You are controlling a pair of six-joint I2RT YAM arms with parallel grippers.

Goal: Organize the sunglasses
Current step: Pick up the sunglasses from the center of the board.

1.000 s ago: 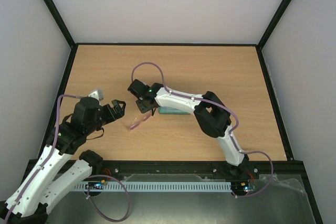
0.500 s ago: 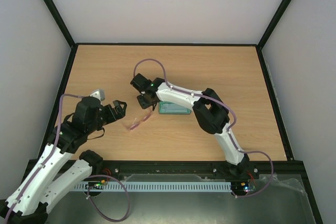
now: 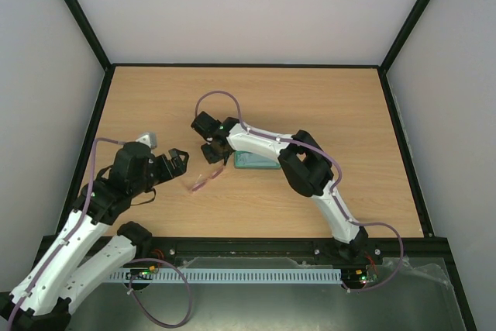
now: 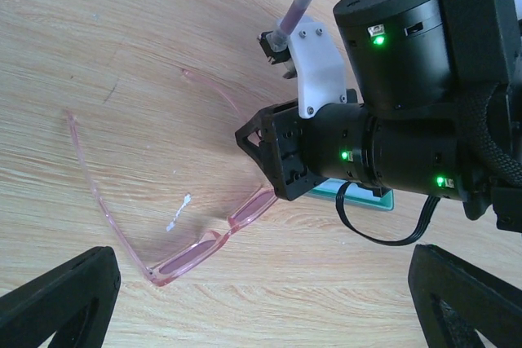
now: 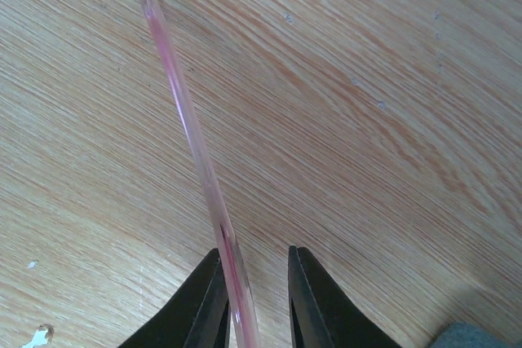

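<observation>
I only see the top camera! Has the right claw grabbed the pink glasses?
Observer: Not fully. The right wrist view shows one arm of the sunglasses between the right gripper fingers, close against one, with a gap to the other.
Kid: Are they folded up?
Observer: No. In the left wrist view both arms stick out, unfolded, lying on the table.
Kid: Where on them is the claw?
Observer: Part way along one arm.
</observation>
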